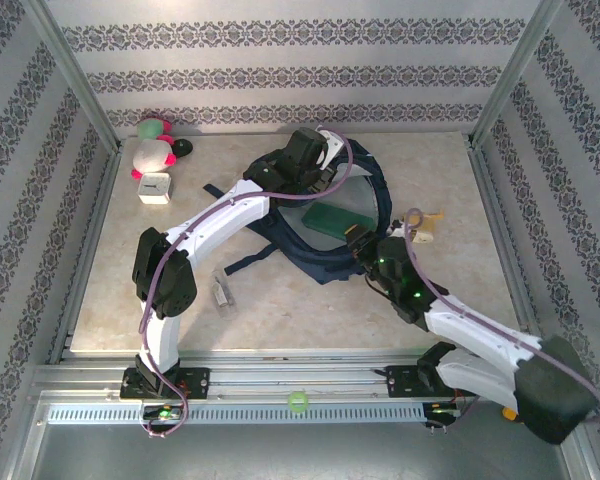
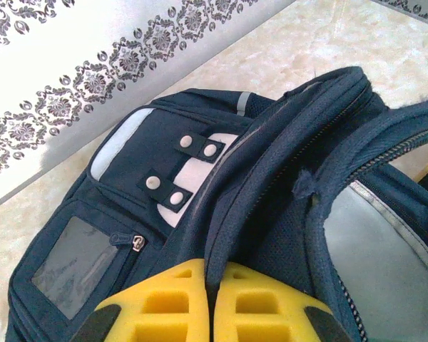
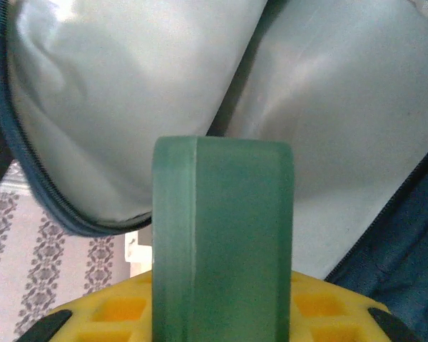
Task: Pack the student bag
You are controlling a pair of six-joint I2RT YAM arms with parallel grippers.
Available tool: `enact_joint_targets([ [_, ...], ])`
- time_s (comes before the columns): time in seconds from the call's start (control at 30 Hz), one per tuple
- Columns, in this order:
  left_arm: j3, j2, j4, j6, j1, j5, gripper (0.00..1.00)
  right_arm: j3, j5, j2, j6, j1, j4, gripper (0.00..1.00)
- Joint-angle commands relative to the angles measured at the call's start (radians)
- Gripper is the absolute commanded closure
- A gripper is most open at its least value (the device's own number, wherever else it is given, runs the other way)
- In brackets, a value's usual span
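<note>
Bright, even light is falling from above onto the desk, leaving only soft shadows. In the right wrist view the lining of the bag is glaring pale and the green block, close to the lens, is blurring. The top view's edges are bending slightly.

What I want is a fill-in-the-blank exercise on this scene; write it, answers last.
The left gripper pinches the student bag's rim, so its mouth stands ____.
The right gripper holds a flat ____ block before the bag's grey lining.
The pink plush toy lies in the table's far ____ corner.
Missing: open; green; left.
</note>
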Motion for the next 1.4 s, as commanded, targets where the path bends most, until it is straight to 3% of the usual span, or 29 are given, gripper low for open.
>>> enact_joint_targets([
  [0.0, 0.048, -0.048, 0.025, -0.050, 0.008, 0.009, 1.00, 0.061, 0.208, 0.088, 0.055, 0.051, 0.224, 0.79],
  [0.37, 0.060, -0.067, 0.026, -0.068, 0.015, 0.045, 1.00, 0.200, 0.333, 0.620, 0.287, 0.104, 0.667, 0.80],
  [0.53, 0.068, -0.076, 0.024, -0.121, 0.042, 0.111, 1.00, 0.297, 0.374, 0.794, 0.379, 0.128, 0.728, 0.80],
  [0.77, 0.065, -0.103, 0.025, -0.131, 0.054, 0.153, 1.00, 0.422, 0.303, 0.938, 0.429, 0.120, 0.722, 0.74],
  [0.97, 0.040, -0.104, 0.025, -0.139, 0.093, 0.134, 1.00, 0.378, 0.272, 0.864, 0.371, 0.135, 0.594, 0.52],
  [1.13, 0.040, -0.092, 0.000, -0.119, 0.126, 0.143, 1.00, 0.297, 0.235, 0.759, 0.343, 0.132, 0.468, 0.43],
  [1.37, 0.048, -0.092, -0.011, -0.088, 0.149, 0.125, 1.00, 0.241, -0.008, 0.712, 0.278, 0.107, 0.462, 0.37],
])
